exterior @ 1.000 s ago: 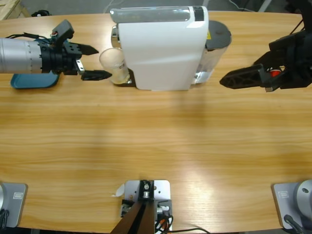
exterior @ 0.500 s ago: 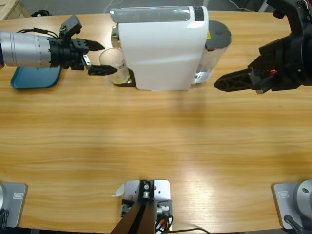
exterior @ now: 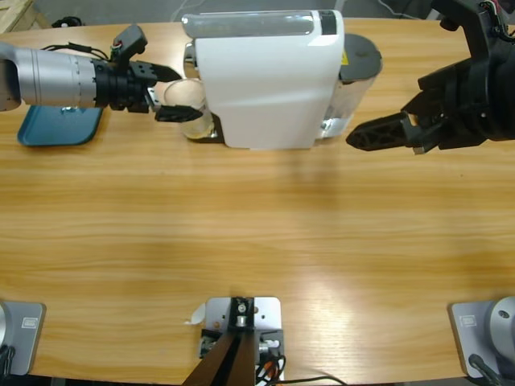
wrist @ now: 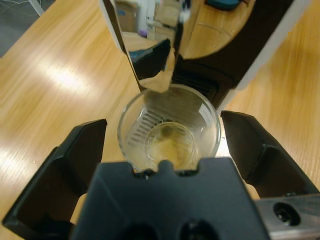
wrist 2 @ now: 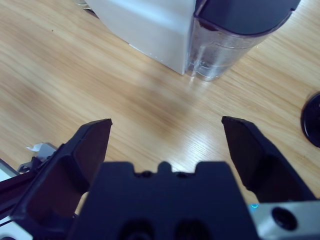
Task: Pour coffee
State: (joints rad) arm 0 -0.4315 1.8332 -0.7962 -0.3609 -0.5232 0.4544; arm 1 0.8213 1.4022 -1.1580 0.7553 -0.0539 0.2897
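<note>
A small clear glass cup (exterior: 193, 107) stands on the drip tray at the left end of the white coffee machine (exterior: 269, 76). The left wrist view looks down into the cup (wrist: 169, 131), where a little pale yellowish-brown coffee (wrist: 170, 148) lies at the bottom, under the spout. My left gripper (exterior: 170, 93) reaches in from the left and stands open (wrist: 163, 121), one jaw on each side of the cup, not pressing it. My right gripper (exterior: 362, 135) hangs open (wrist 2: 166, 124) over bare wood to the right of the machine, holding nothing.
The machine's clear water tank (exterior: 358, 72) with a dark lid sits at its right end, also seen as the tank (wrist 2: 225, 45) ahead of the right gripper. A blue tray (exterior: 60, 129) lies under the left arm. A black round object (wrist 2: 312, 120) is at the right wrist view's edge.
My left gripper has moved right, so its open jaws now straddle the cup. The right gripper has edged left toward the machine.
</note>
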